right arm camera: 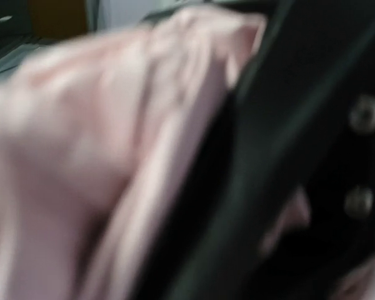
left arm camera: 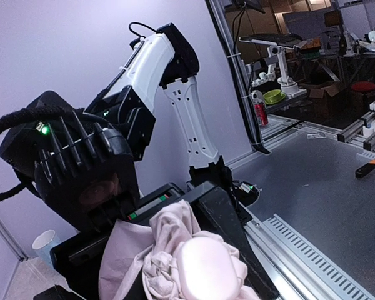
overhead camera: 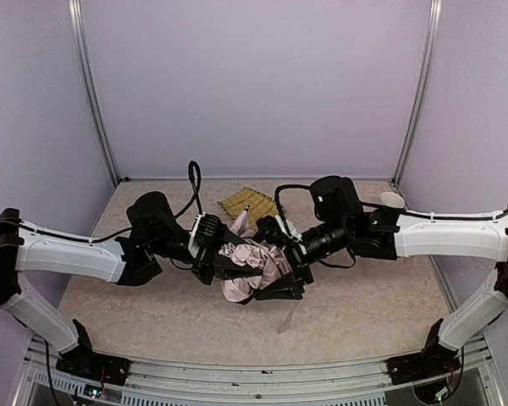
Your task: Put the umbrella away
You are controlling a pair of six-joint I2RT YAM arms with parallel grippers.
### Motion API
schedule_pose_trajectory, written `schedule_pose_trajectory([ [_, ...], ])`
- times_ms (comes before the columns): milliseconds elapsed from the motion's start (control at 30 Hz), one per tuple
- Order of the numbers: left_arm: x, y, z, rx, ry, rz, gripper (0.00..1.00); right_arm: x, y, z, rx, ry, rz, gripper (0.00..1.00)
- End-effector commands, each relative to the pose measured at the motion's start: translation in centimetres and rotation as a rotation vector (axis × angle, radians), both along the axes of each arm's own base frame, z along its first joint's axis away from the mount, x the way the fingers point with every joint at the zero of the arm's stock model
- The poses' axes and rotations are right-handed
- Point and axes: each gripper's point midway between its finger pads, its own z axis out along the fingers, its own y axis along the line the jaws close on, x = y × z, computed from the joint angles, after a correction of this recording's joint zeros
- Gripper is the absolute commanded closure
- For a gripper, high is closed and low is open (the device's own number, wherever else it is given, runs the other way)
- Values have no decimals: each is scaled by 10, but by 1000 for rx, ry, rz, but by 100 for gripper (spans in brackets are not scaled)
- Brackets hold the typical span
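Observation:
The umbrella (overhead camera: 256, 264) is a crumpled bundle of pale pink fabric with black parts under it, held above the table's middle between both arms. My left gripper (overhead camera: 234, 264) comes in from the left and is shut on its handle end. The smooth pale pink handle (left arm camera: 209, 269) fills the bottom of the left wrist view, with folds of fabric (left arm camera: 169, 234) around it. My right gripper (overhead camera: 284, 260) comes in from the right and is open at the canopy. The right wrist view is blurred: pink fabric (right arm camera: 81, 156) lies against a black finger (right arm camera: 287, 125).
A woven bamboo tray (overhead camera: 247, 203) lies on the table behind the umbrella. A small white cup (overhead camera: 393, 200) stands at the back right corner. The right arm's wrist (left arm camera: 81, 162) fills the left wrist view close ahead. Walls enclose the table on three sides.

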Motion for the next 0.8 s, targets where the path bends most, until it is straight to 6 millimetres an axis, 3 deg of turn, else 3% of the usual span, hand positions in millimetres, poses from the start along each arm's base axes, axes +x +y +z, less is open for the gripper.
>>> schedule_pose_trajectory([
  [0,12,-4,34,-174,-33,88,100,10,25,15,118,-28,-99,1],
  [133,14,-1,43,-266,32,104,100,38,40,10,114,-86,-260,11],
  [267,15,2,55,-327,77,93,100,58,42,-8,44,-125,-360,32],
  [467,28,1,57,-382,114,180,100,60,38,-4,67,-149,-380,56],
  [633,40,2,51,-386,138,255,100,59,30,6,88,-174,-397,70],
  [700,41,3,49,-379,140,265,94,61,26,9,88,-185,-407,76],
  [767,41,3,49,-372,137,268,80,64,22,10,86,-187,-419,81],
])
